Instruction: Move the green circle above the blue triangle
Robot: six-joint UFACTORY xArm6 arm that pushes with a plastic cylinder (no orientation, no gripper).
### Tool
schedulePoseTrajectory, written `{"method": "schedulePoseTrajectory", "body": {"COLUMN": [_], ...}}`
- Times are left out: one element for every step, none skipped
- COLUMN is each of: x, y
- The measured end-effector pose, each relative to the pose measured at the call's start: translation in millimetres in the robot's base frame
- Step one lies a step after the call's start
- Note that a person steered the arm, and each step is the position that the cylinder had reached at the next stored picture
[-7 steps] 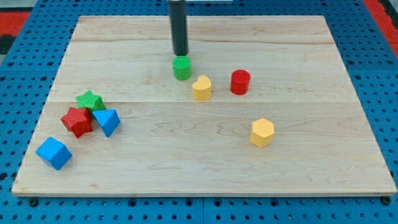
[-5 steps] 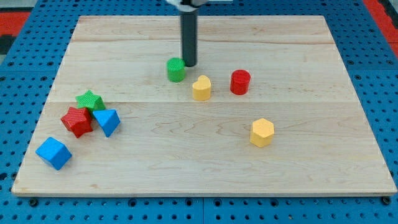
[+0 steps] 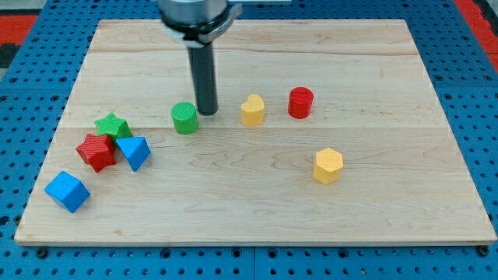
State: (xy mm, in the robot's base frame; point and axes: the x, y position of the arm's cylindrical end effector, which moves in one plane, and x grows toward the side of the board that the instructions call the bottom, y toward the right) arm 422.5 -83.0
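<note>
The green circle block (image 3: pixel 184 117) stands on the wooden board (image 3: pixel 257 194), left of centre. My tip (image 3: pixel 207 113) is just to its right, close to or touching it. The blue triangle block (image 3: pixel 135 152) lies to the lower left of the green circle, touching a red star block (image 3: pixel 96 151). A green star block (image 3: pixel 112 126) sits just above those two, to the left of the green circle.
A blue cube (image 3: pixel 67 191) lies near the board's lower left corner. A yellow block (image 3: pixel 252 110) and a red cylinder (image 3: pixel 300 102) stand right of my tip. A yellow hexagon block (image 3: pixel 328 165) lies lower right.
My tip went from above the green circle to its right side and pushed it down and to the left, towards the cluster of blocks. The other blocks stayed put.
</note>
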Motion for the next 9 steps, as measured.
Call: {"method": "schedulePoseTrajectory", "body": {"x": [31.1, 52.1, 51.6, 72.0, 91.5, 86.1, 70.1, 28.6, 26.8], "y": [-53.8, -60.0, -39.1, -24.0, -47.9, -50.3, -27.9, 27.8, 129.7]}}
